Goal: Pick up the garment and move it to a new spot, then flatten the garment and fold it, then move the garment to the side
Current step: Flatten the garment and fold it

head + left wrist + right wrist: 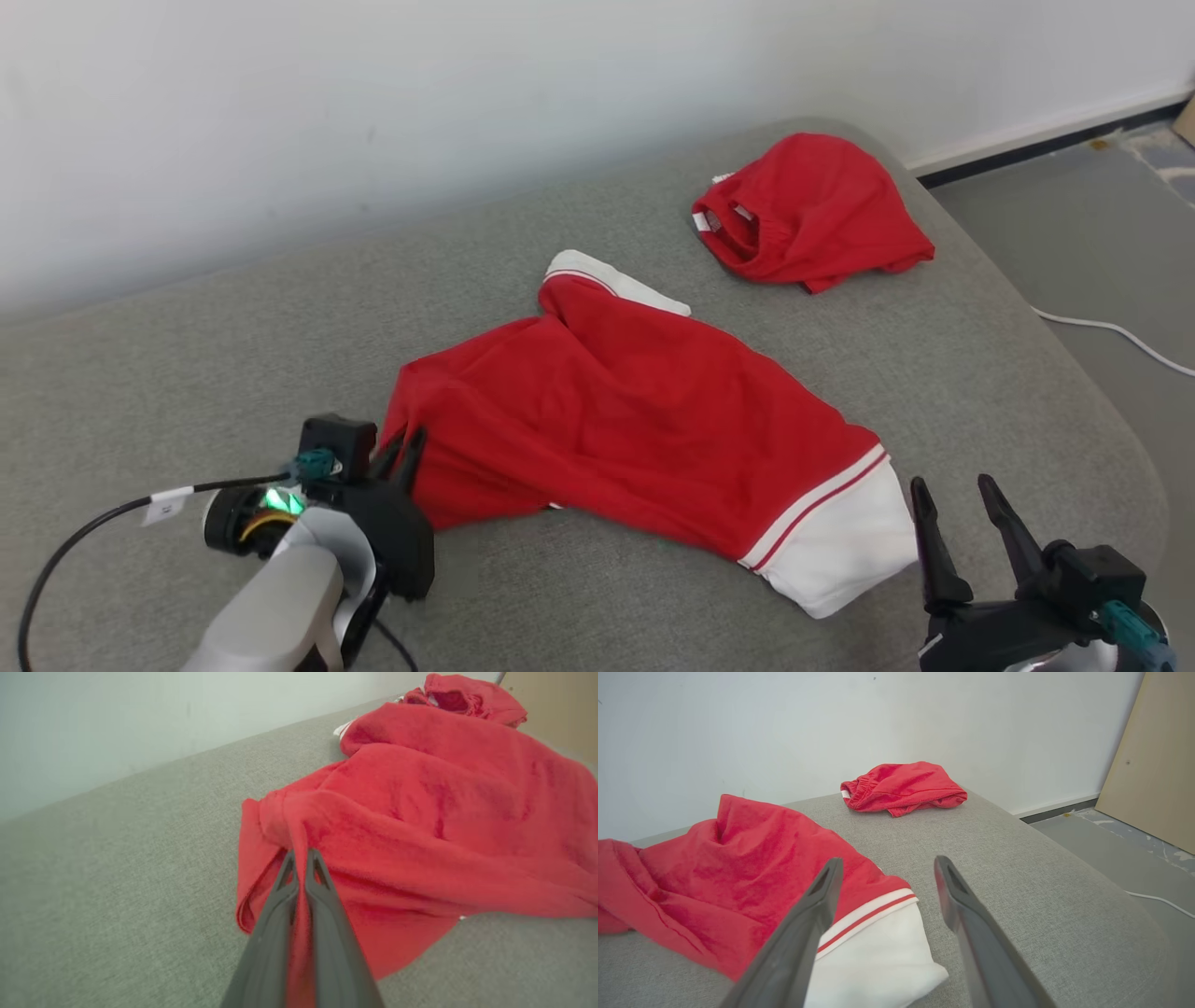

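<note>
A red garment (635, 420) with white striped cuffs lies spread and rumpled across the middle of the grey cushion (280, 327). My left gripper (403, 450) is shut on a fold of red cloth at the garment's left edge; in the left wrist view the garment (420, 812) bunches between the closed left gripper (301, 854). My right gripper (952, 499) stands open just right of the white cuff (840, 551), apart from it. In the right wrist view the right gripper (885, 865) hovers over the cuff (873, 961) of the garment (738, 868).
A second red piece of clothing (812, 210) lies bunched at the cushion's far right corner, also seen as red clothing (903, 788). A white wall runs behind. To the right the cushion drops to grey floor (1102, 224) with a white cable (1111, 331). A tan board (1153, 760) leans there.
</note>
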